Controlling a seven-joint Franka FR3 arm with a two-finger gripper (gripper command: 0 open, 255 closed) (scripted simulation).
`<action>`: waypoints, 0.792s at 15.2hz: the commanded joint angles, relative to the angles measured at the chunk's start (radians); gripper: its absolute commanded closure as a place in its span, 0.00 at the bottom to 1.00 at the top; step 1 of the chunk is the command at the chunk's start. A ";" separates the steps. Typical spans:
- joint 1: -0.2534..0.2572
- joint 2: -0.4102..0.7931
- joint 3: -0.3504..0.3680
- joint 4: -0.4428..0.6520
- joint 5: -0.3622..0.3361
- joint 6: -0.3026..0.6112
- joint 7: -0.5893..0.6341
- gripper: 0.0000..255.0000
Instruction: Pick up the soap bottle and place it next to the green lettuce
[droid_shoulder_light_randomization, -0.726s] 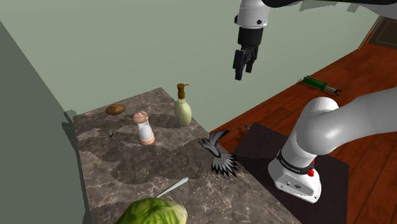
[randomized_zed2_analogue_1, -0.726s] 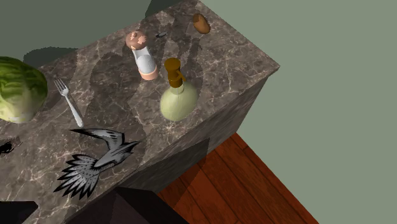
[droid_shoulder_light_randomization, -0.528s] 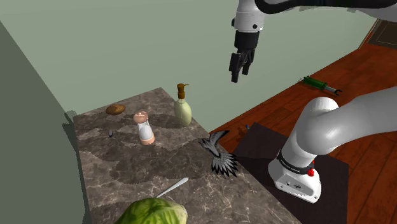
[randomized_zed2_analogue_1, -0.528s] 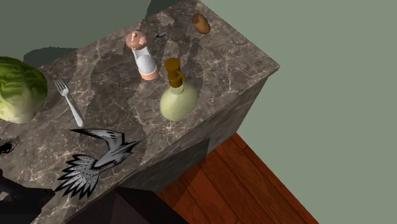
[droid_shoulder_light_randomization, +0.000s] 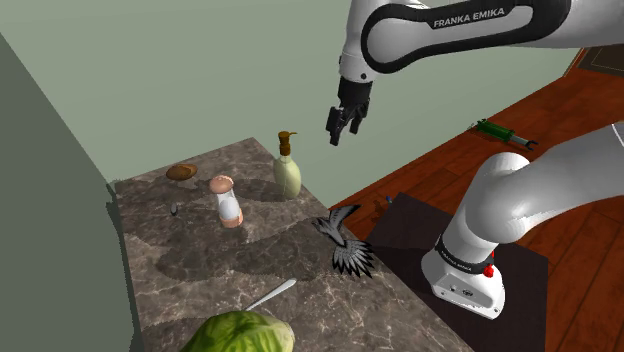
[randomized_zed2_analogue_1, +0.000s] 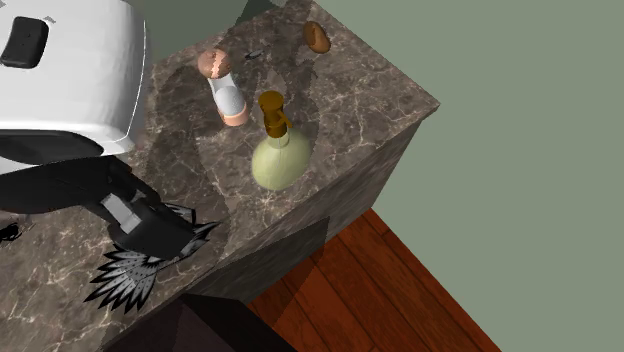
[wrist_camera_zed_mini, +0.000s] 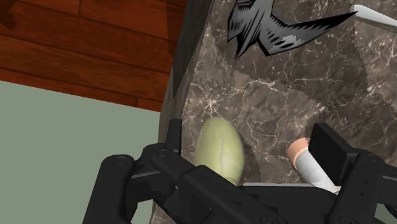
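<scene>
The soap bottle is pale green with a brown pump. It stands upright near the counter's far edge, also seen from above. My gripper hangs open in the air above the bottle and to the shoulder view's right, touching nothing. In the wrist view the bottle lies far below, between the spread fingers. The green lettuce sits at the counter's near end. In the second exterior view my arm covers the counter's left part.
A pink-capped shaker stands beside the bottle and a brown potato lies behind it. A black-and-white bird figure and a fork lie between bottle and lettuce. The marble counter drops to a wooden floor.
The arm has swung down and to the shoulder view's left, bringing the gripper nearer the bottle. It now covers the lettuce and fork in the second exterior view.
</scene>
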 joint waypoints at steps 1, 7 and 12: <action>0.000 0.048 0.018 -0.008 0.006 0.095 0.023 0.00; -0.014 0.232 0.060 0.001 0.001 0.370 0.081 0.00; -0.035 0.408 0.093 0.057 -0.035 0.573 0.147 0.00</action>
